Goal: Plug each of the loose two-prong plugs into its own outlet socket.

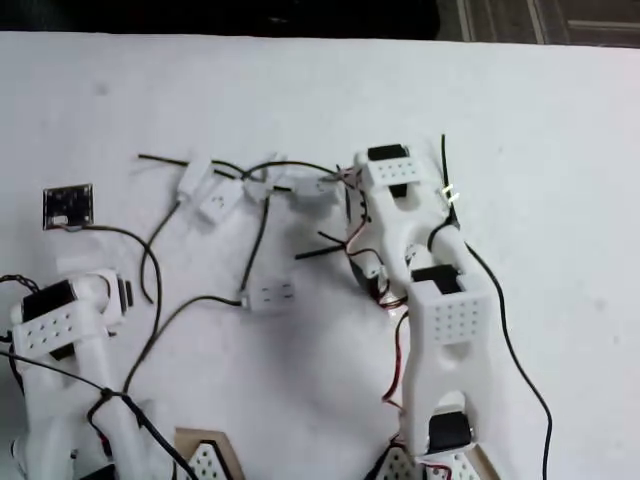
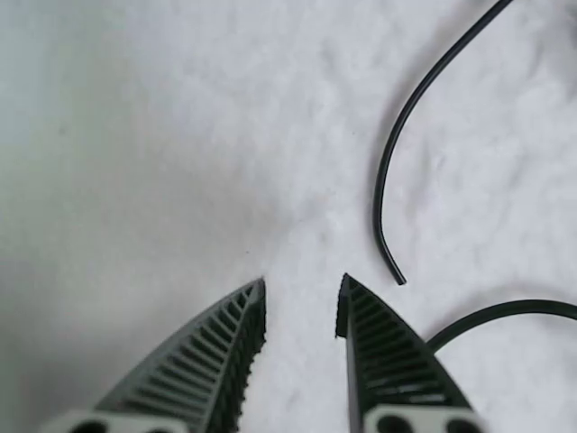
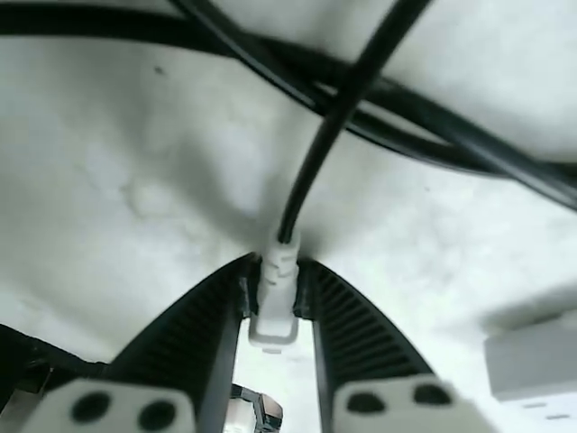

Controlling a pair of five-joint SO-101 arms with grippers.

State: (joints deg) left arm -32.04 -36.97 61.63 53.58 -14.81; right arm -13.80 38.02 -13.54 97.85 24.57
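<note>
Bearing scattered sockets (image 1: 270, 295), white table (image 1: 560, 150), dark floor (image 1: 250, 15) beyond

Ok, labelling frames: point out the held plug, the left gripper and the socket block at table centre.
plug (image 3: 272, 305), right wrist view, white body.
left gripper (image 2: 302, 289), left wrist view, between its tips.
socket block (image 1: 270, 296), high view, top face.

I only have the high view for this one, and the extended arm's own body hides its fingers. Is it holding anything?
Observer: Yes. In the right wrist view the right gripper is shut on a white plug, whose black cord leads away from it.
Operator: And the other arm?
Observer: The left gripper is open over the bare table and holds nothing. A loose black wire ends just beside one finger without touching it.
</note>
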